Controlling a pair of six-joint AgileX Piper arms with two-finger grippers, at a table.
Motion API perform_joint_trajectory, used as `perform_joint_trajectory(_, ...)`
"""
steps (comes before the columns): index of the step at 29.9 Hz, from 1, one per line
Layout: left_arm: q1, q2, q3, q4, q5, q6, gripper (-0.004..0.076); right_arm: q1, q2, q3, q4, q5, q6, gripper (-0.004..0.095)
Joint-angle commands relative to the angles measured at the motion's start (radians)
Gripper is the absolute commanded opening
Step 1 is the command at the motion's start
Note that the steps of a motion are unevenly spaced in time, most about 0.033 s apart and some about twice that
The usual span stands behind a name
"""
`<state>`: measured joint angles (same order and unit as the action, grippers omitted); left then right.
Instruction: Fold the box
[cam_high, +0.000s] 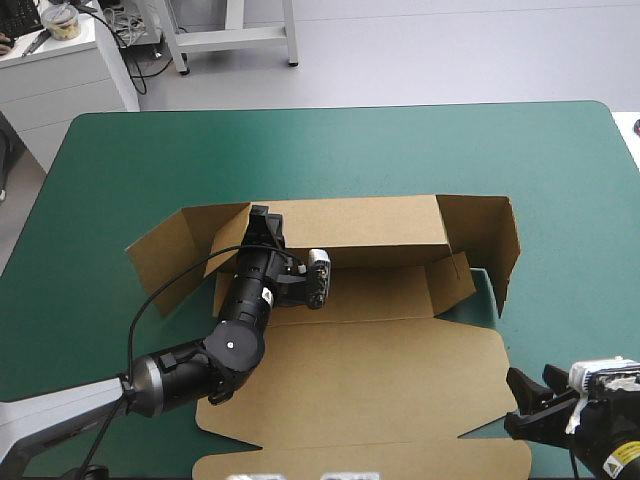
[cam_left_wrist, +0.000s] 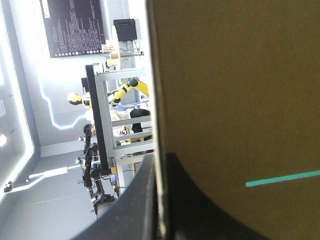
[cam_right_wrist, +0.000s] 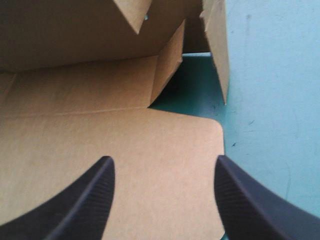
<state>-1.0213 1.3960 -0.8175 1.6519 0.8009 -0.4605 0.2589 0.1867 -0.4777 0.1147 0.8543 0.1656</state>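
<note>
Box (cam_high: 370, 365) sits mid-table on the teal-green cover (cam_high: 300, 150), part-folded. Lid panel (cam_high: 360, 395) lies flat on the near side and reaches almost to the near table edge. Far wall (cam_high: 360, 225) is raised. Left side flap (cam_high: 165, 255) is splayed outward and tilted. Right side flap (cam_high: 490, 235) stands up at the far-right corner, and a smaller inner flap (cam_high: 452, 283) is angled just inside it.

Left gripper (cam_high: 262, 222) comes in from the near left, across the lid, and ends at the far-left corner where the far wall meets the left flap. In the left wrist view the fingers (cam_left_wrist: 135, 205) are nearly together with a board edge of the box (cam_left_wrist: 240, 100) between them, so the left gripper (cam_left_wrist: 159, 170) is clamped on that wall.

Right gripper (cam_high: 515, 405) is at the near-right corner of the lid. Its fingers (cam_right_wrist: 87, 200) are spread wide and hold nothing. In the right wrist view the right gripper (cam_right_wrist: 163, 160) is over the lid of the box (cam_right_wrist: 100, 140), with the rounded lid corner just ahead of the right-hand finger and the bare cover (cam_right_wrist: 270, 75) beyond. The fingers don't touch the board.
</note>
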Motion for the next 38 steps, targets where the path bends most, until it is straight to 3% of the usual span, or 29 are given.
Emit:
perform_joint_trajectory(1, -0.009, -0.030, -0.020, 0.000, 0.026, 0.000, -0.0010, -0.001, 0.062, -0.037, -0.115, -0.125, 0.149, 0.0713)
perform_joint_trajectory(7, -0.009, -0.030, -0.020, 0.027, 0.028, 0.001, -0.0010, -0.001, 0.298, -0.155, -0.192, -0.148, 0.196, 0.0714)
perform_joint_trajectory(16, -0.009, -0.030, -0.020, 0.033, 0.075, 0.001, -0.0010, -0.029, 0.754, -0.540, -0.359, -0.160, 0.196, 0.0714)
perform_joint_trajectory(19, -0.009, -0.030, -0.020, 0.033, 0.083, 0.001, -0.0010, -0.072, 0.882, -0.687, -0.305, -0.128, 0.109, 0.0714)
perform_joint_trajectory(22, -0.009, -0.030, -0.020, 0.034, 0.077, 0.001, -0.0010, -0.126, 0.985, -0.833, -0.162, -0.079, -0.033, 0.0714)
perform_joint_trajectory(27, -0.009, -0.030, -0.020, 0.043, 0.071, 0.001, -0.0010, -0.219, 1.197, -1.081, 0.064, 0.139, -0.224, 0.0715)
perform_joint_trajectory(33, -0.009, -0.030, -0.020, 0.043, 0.041, 0.001, -0.0010, -0.256, 1.409, -1.313, 0.093, 0.335, -0.274, 0.0714)
perform_joint_trajectory(38, -0.009, -0.030, -0.020, 0.049, 0.023, 0.001, -0.0010, -0.256, 1.528, -1.394, 0.093, 0.393, -0.303, 0.0714)
